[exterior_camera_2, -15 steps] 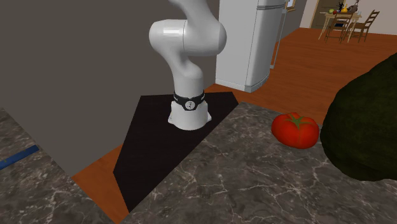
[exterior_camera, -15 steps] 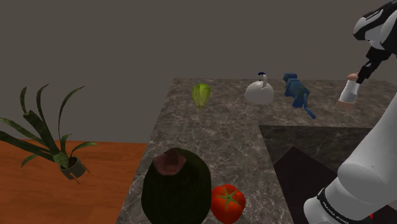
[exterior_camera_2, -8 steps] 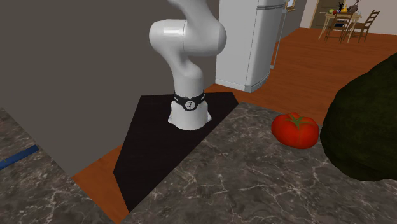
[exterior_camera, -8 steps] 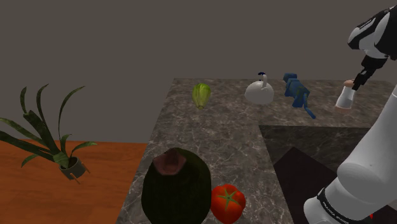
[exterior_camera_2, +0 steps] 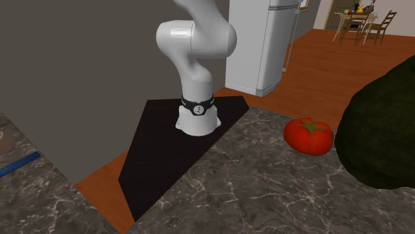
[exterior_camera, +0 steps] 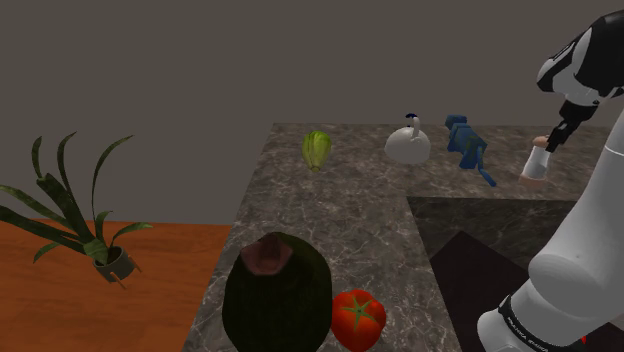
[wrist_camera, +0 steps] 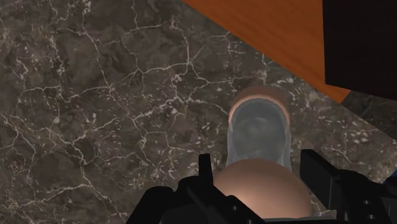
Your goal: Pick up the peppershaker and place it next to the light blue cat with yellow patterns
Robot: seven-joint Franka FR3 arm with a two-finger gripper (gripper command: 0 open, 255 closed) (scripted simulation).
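The pepper shaker point(exterior_camera: 535, 163), pale with a brownish cap and base, hangs tilted over the dark marble counter point(exterior_camera: 340, 210) at the shoulder view's right. My gripper point(exterior_camera: 553, 137) is shut on its top end. In the wrist view the black fingers point(wrist_camera: 205, 173) clasp the brown cap, and the shaker's clear body point(wrist_camera: 257, 137) points down at the marble. The blue cat point(exterior_camera: 467, 146) stands on the counter just to the shoulder view's left of the shaker, a small gap between them. A blue strip point(exterior_camera_2: 16, 163) shows at the second exterior view's left edge.
Beside the cat stands a white round pot point(exterior_camera: 408, 144), with a green lettuce point(exterior_camera: 316, 149) further along. A tomato point(exterior_camera: 358, 318) and a big dark green lump point(exterior_camera: 275, 295) sit at the counter's near end. The black stand top point(exterior_camera_2: 173, 146) borders the counter. A potted plant point(exterior_camera: 85, 215) stands on the orange floor.
My gripper has carried the shaker toward the shoulder view's left and a little lower, closer to the blue cat. A small brownish shape now shows at the second exterior view's left edge.
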